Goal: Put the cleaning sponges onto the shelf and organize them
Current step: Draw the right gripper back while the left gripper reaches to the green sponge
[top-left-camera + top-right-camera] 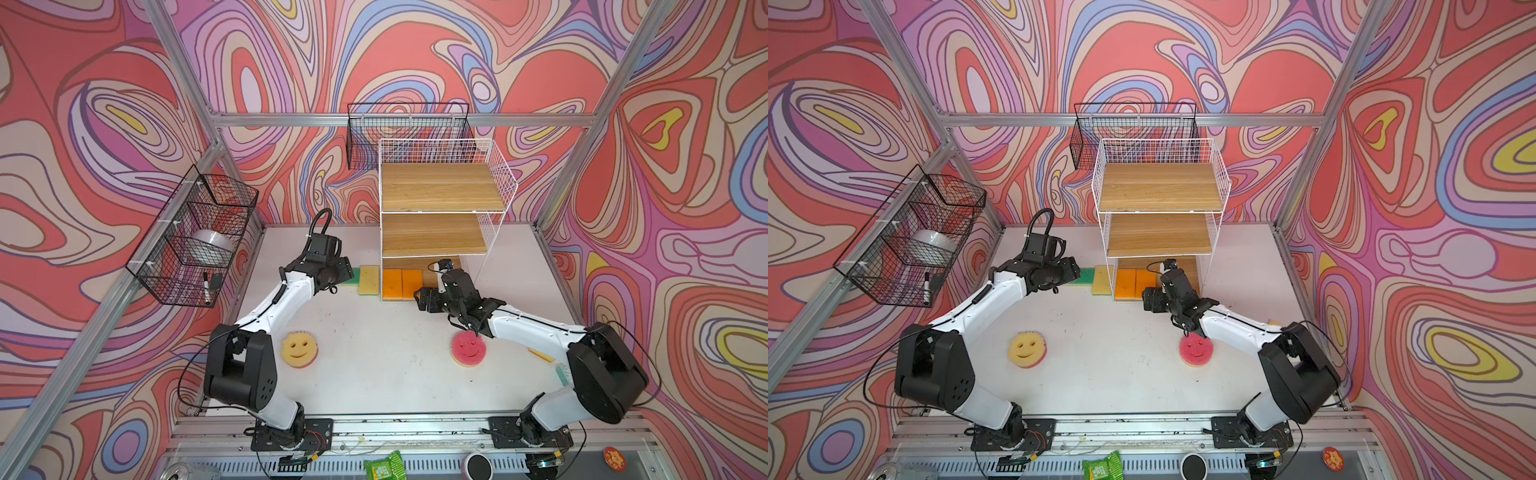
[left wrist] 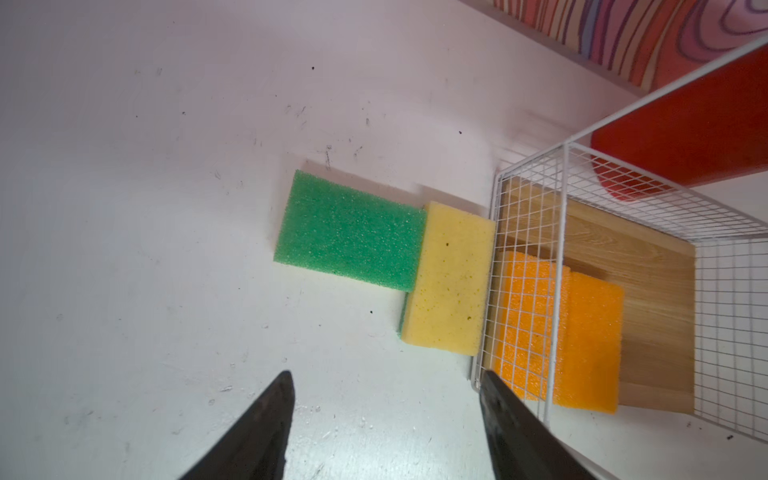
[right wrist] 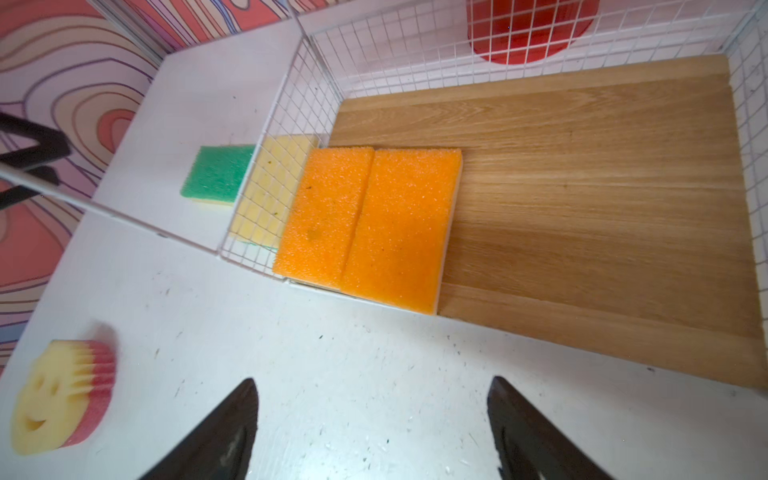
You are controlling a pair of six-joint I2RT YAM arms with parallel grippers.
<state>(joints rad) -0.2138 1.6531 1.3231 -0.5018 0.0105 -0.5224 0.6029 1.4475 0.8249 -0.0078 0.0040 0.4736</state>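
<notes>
2 orange sponges (image 3: 399, 232) — bottom shelf (image 3: 582, 187)

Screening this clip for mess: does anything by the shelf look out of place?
Yes. A green sponge and a yellow sponge lie crosswise on the table, just outside the shelf, while two orange sponges sit neatly inside.

White arms (image 1: 295, 291) with black joints (image 1: 239, 370)

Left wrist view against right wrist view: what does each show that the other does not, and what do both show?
Only the left wrist view: the yellow sponge clear of the shelf mesh. Only the right wrist view: the smiley sponge, and the orange sponges unscreened. Both: the green sponge, the yellow and orange sponges, the shelf's bottom board.
</notes>
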